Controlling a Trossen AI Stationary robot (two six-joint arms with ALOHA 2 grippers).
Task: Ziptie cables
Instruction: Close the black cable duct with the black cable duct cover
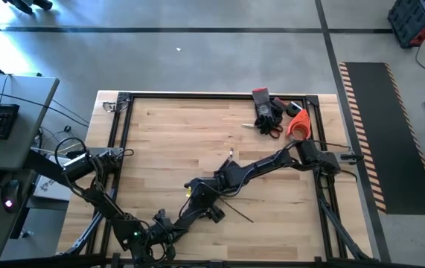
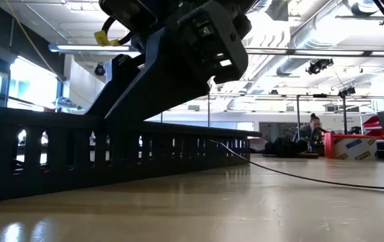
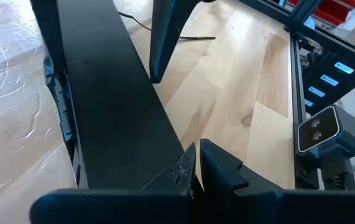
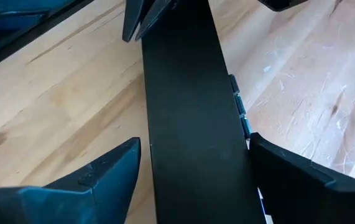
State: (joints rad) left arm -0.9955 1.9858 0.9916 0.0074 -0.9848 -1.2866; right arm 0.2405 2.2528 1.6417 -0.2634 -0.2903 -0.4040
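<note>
A long rigid black bar (image 3: 109,106) with comb-like slotted sides (image 2: 77,158) lies on the wooden table, flat face up. My left gripper (image 3: 197,165) is shut at one end of it, low at the table's near edge (image 1: 161,222). My right gripper (image 4: 196,155) is open farther along the bar (image 4: 189,93), one finger on each side; a strip of wood shows between the bar and one finger (image 4: 112,171). One thin dark cable (image 2: 299,176) lies on the table beyond the bar (image 3: 196,37). My left gripper's shut fingertips (image 3: 188,163) meet the bar's long edge (image 3: 176,146) close to its end, slanting down from the table's near side. Whether any of the bar's wall sits between the fingers, I cannot tell. The bar rests on the table.
Black gloves (image 1: 266,108), red-handled scissors (image 1: 272,128) and an orange tool (image 1: 298,125) lie at the far right. Black frame rails (image 1: 123,126) run along the table's edges. Bare wood lies far left of the arms. A person (image 2: 313,128) sits far back in the room.
</note>
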